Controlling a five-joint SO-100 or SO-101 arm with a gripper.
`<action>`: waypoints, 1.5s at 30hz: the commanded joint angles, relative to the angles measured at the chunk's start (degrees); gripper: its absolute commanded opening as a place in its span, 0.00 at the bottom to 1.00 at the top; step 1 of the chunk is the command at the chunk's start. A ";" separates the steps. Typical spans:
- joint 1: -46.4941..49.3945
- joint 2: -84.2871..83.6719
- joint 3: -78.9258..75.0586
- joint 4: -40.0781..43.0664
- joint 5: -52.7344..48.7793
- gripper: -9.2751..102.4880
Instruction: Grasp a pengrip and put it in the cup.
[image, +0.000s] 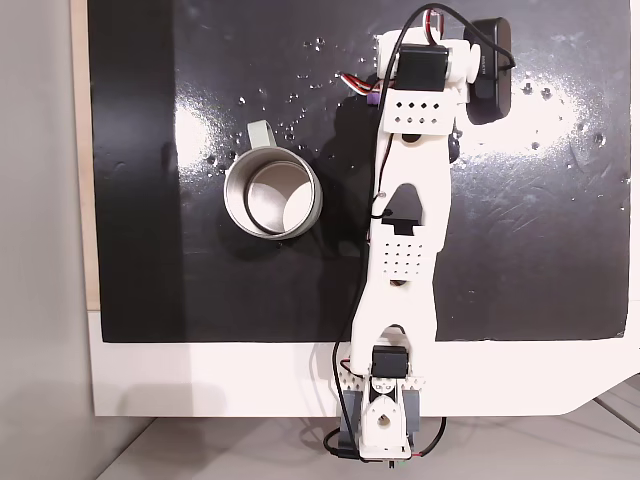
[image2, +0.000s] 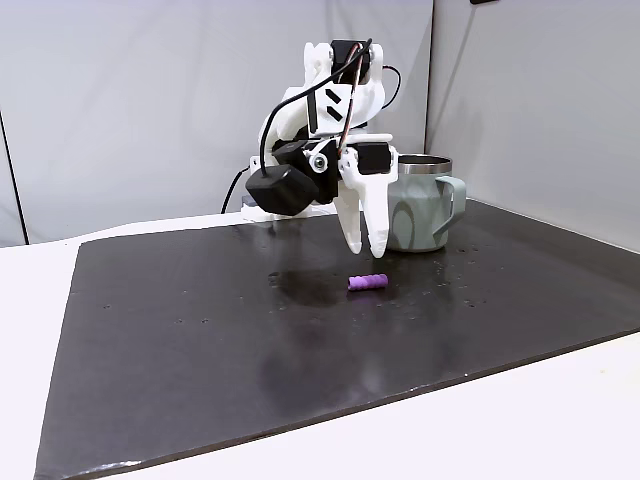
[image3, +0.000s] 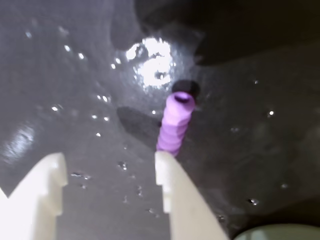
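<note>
Claw (image2: 366, 245) hangs tip-down just above the black mat (image2: 200, 330), fingers apart with a clear gap between them and nothing held; I read this best from the wrist view, where both white fingers (image3: 175, 195) rise from the bottom edge with bare mat between. Pengrip (image3: 175, 122) lies flat on the mat, purple and ribbed, its near end just beside the tip of the right-hand finger in the wrist view; I cannot tell whether they touch. From a fixed view at bench level the pengrip (image2: 367, 282) sits just below and in front of the claw tips, lying crosswise. Cup (image2: 420, 205) stands upright on the mat behind the claw, handle toward the right in that view. Looking down in a fixed view, the cup (image: 232, 205) sits left of the arm (image: 405, 250), well apart from it, handle pointing up the picture. White bench (image: 250, 375) carries the mat.
</note>
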 joint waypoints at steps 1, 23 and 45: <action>-1.14 -0.35 0.18 0.62 -1.23 0.24; 0.18 -6.24 3.96 0.88 -4.22 0.08; -3.16 64.78 57.39 0.88 -7.91 0.08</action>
